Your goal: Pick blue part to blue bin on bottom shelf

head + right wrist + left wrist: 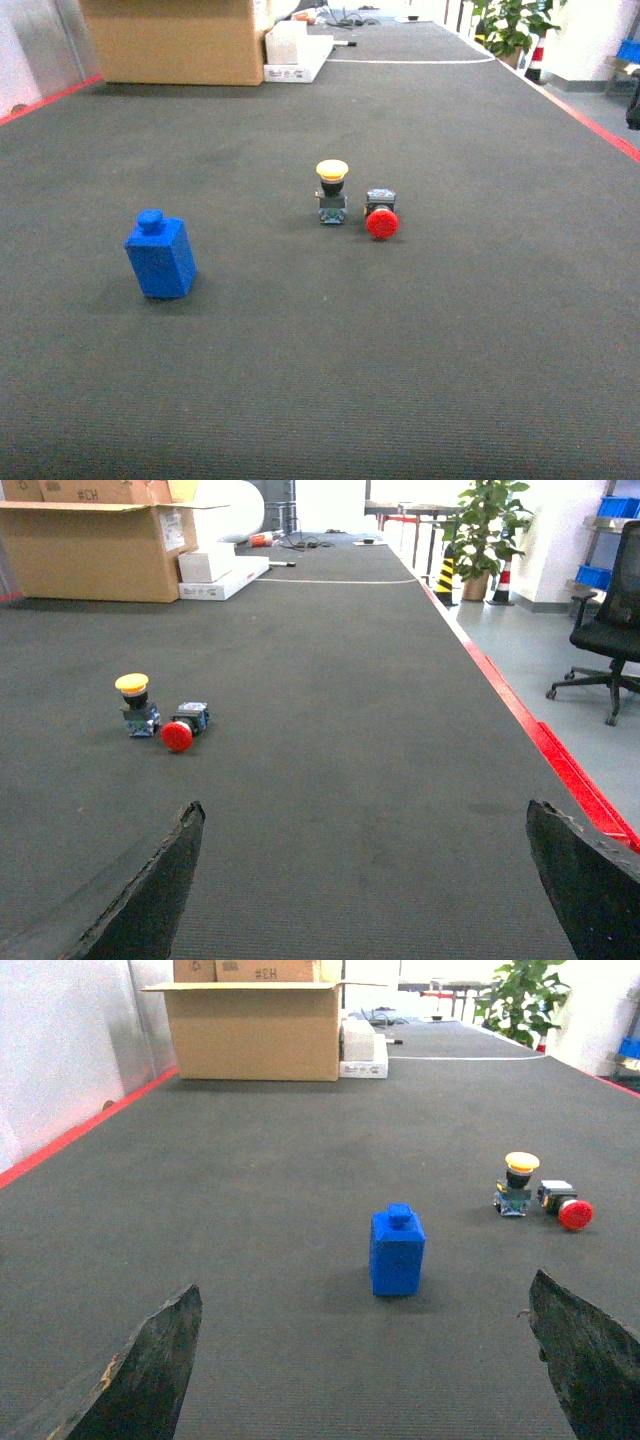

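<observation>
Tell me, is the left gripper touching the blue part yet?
Apart. The left wrist view shows the blue part standing alone on the dark mat, well ahead of the open left gripper, with bare mat between them.

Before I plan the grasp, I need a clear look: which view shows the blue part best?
The left wrist view: the blue part stands upright, centred ahead between the open left gripper's fingers. The head view also shows it whole, but off to the left. The right wrist view misses it, showing only the two buttons.
</observation>
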Tool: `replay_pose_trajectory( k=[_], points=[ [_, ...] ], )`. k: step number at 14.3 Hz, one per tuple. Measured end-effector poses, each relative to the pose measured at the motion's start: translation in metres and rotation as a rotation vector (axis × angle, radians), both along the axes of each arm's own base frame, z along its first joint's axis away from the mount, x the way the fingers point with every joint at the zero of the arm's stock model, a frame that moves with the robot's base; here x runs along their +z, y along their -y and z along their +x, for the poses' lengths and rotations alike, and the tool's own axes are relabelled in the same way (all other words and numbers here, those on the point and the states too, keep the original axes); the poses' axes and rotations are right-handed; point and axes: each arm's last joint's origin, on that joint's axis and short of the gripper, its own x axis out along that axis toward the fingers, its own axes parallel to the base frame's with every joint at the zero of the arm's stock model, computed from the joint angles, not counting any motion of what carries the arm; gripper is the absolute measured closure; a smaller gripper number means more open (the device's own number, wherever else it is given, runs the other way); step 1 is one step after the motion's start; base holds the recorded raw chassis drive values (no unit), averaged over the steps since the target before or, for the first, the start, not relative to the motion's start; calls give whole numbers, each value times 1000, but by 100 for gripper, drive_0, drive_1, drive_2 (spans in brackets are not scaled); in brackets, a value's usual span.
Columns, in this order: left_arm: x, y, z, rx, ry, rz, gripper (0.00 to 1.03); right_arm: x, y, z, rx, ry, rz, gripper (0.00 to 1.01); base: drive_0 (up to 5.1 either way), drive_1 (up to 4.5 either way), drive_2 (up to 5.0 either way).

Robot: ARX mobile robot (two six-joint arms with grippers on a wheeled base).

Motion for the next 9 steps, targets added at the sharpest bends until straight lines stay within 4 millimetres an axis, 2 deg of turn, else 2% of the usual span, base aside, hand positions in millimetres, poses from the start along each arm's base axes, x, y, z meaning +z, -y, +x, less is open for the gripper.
replay_pose_trajectory(
  k=[8, 9],
  points=[
    [0, 0, 0, 0, 0, 0, 5, 0, 0, 0, 0, 0, 0, 3, 0, 0, 0],
    [-3, 1, 0, 59, -106, -7, 5, 0, 0, 0, 0, 0, 0, 3, 0, 0, 0]
  ],
)
